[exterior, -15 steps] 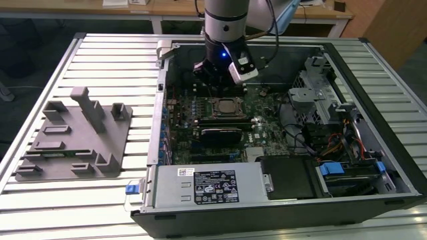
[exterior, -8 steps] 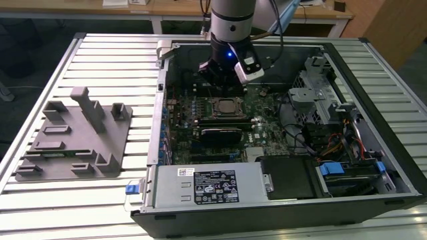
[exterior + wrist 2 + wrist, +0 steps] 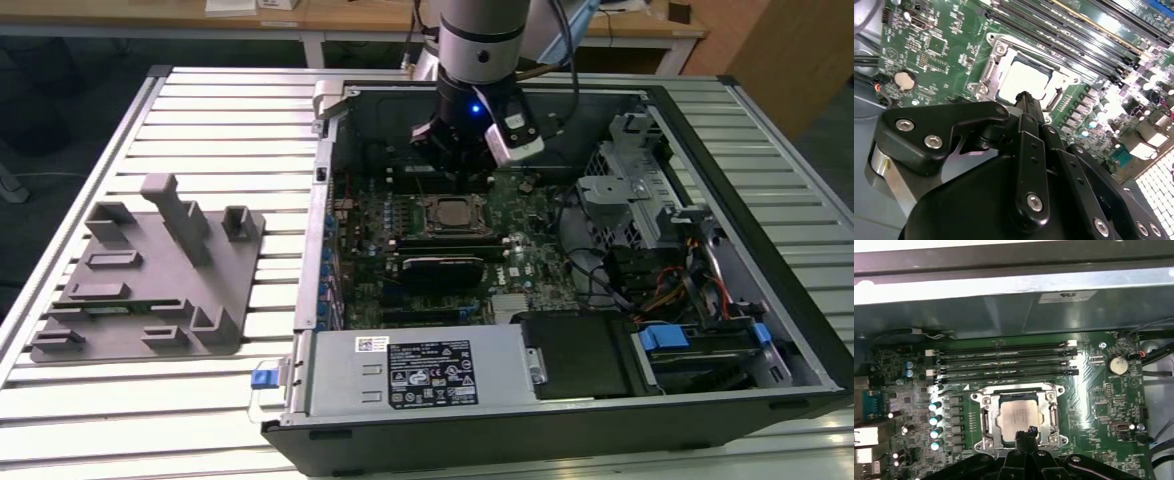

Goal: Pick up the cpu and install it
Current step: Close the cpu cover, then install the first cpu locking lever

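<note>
The cpu (image 3: 1019, 415) is a small silver square lying flat inside the metal-framed socket (image 3: 985, 410) on the green motherboard. In the second wrist view the cpu (image 3: 1026, 77) sits in the socket frame (image 3: 989, 75) just beyond my fingertips. My gripper (image 3: 1029, 432) hangs over the cpu's near edge with its two black fingers pressed together and nothing between them. In the exterior view the gripper (image 3: 461, 185) is inside the open computer case, just above the cpu (image 3: 454, 212).
Memory slots (image 3: 1004, 360) run along one side of the socket, with the case wall (image 3: 1004, 310) behind them. A black square block (image 3: 441, 268) lies near the socket, a power supply (image 3: 414, 370) in front. A grey fixture (image 3: 147, 270) stands on the table at the exterior view's left.
</note>
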You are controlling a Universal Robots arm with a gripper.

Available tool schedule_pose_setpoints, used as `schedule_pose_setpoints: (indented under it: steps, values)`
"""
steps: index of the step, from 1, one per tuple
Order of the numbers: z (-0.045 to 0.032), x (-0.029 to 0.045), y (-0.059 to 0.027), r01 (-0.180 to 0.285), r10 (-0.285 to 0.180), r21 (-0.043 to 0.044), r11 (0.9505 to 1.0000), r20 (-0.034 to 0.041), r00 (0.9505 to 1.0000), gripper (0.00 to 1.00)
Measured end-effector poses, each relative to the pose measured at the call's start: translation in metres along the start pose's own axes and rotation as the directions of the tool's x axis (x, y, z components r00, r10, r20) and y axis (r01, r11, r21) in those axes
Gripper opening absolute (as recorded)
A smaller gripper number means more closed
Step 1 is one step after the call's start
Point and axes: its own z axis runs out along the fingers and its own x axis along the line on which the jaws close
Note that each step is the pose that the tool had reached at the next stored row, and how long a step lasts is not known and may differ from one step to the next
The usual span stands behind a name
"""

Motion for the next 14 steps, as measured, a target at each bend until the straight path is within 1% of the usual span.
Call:
schedule_pose_setpoints:
  steps: [14]
  values:
    - [0.0000, -0.0010, 0.0001, 0.000, 0.000, 0.0000, 1.0000, 0.0000, 1.0000, 0.11]
